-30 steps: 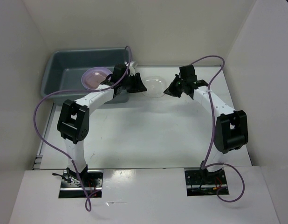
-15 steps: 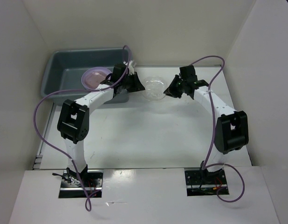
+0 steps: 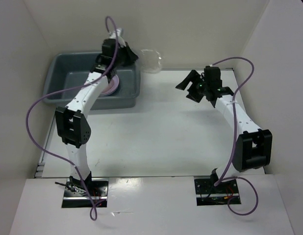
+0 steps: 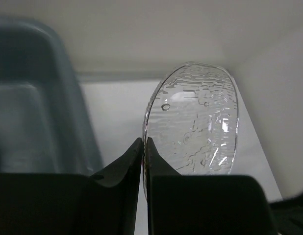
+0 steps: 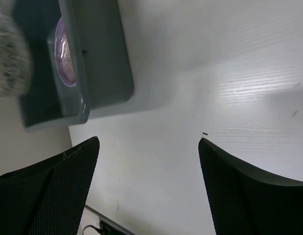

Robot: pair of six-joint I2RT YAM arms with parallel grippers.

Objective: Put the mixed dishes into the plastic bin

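Observation:
My left gripper (image 3: 133,54) is raised above the right end of the dark gray plastic bin (image 3: 68,66) and is shut on the rim of a clear shallow bowl (image 3: 150,60). In the left wrist view that clear bowl (image 4: 198,122) stands on edge, its rim pinched between the black fingers (image 4: 123,164). A pink plate (image 3: 112,85) lies inside the bin, partly hidden by the left arm; the right wrist view shows the plate (image 5: 63,54) too. My right gripper (image 3: 189,88) hangs over the table's right part, open and empty, as its wrist view (image 5: 149,144) confirms.
White walls close in the table at the back and both sides. The bin (image 5: 100,73) sits in the back left corner. A purple cable (image 3: 36,110) loops beside the left arm.
The left gripper closed on the clear bowl and lifted it up and back, over the bin's right end. The right gripper let go of the bowl, opened wide and drew back to the right.

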